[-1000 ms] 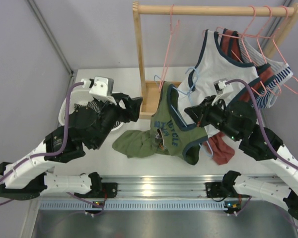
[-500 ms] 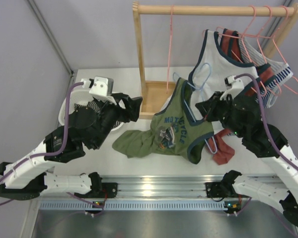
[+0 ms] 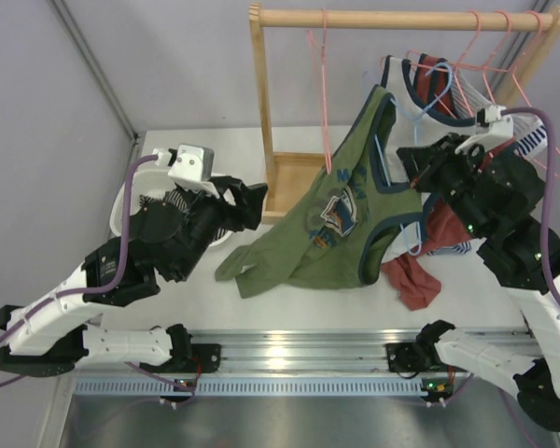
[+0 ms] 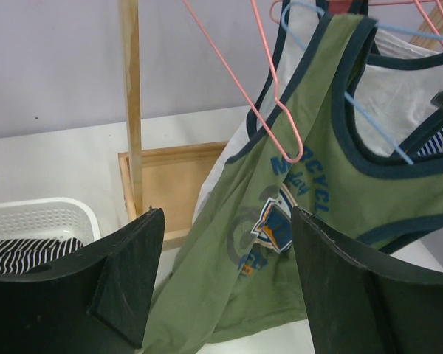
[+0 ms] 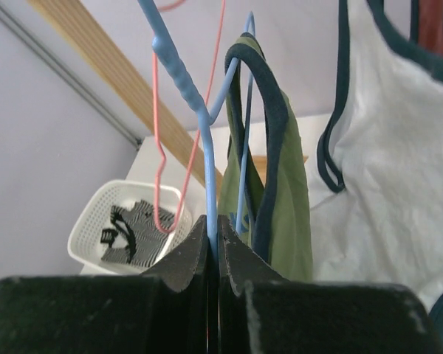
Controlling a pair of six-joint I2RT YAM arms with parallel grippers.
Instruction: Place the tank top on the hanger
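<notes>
Two grippers differ: at left, the left gripper hovers, jaws wide apart and empty; mid-frame, the tank top drapes from the hanger, hem on the table; at right, the right gripper pinches the hanger's wire.

Wooden garment rack, upright at far side of white table. Pink wire hangers hooked on its rail. White navy-trimmed top hung toward right end. White plastic basket at left, holding black-and-white striped garment. Red cloth crumpled on table, right.
</notes>
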